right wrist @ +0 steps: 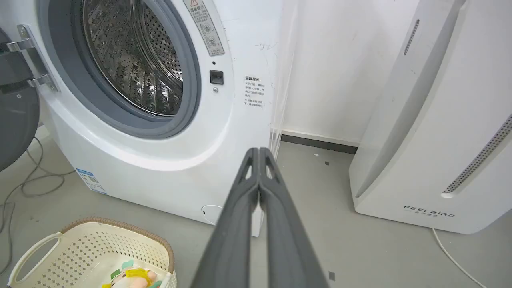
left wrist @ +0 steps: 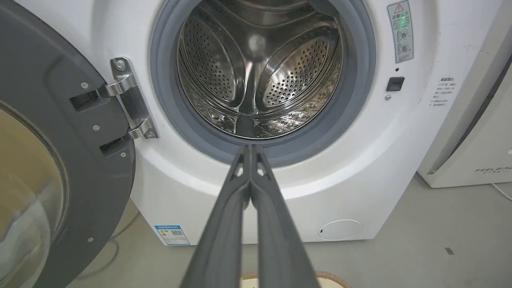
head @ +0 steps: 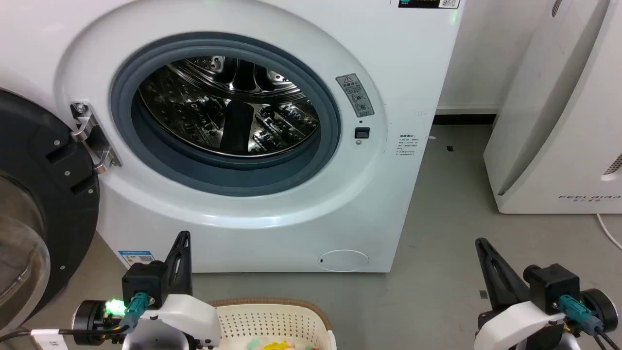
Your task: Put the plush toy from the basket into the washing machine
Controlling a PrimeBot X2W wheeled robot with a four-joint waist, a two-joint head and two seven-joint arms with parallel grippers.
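Nearest, on the floor (right wrist: pixel 360 248), the basket (right wrist: pixel 100 252) holds the plush toy (right wrist: pixel 134 278), lying on its bottom (pink, with a yellow piece). It looks light, soft and squashy; a pinch across its plump middle should hold best. Both the left tool (left wrist: pixel 251 147) and the right tool (right wrist: pixel 259 150) are pressed together, holding nothing. Beyond, the washing machine (head: pixel 291 209) stands with its door (head: pixel 34 194) swung open.

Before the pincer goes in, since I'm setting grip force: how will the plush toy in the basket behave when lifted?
The plush toy looks soft and stuffed, so it will probably squash and sag rather than hold shape. It is small against the basket, so likely light. Its fabric looks matte, so slipping seems unlikely.
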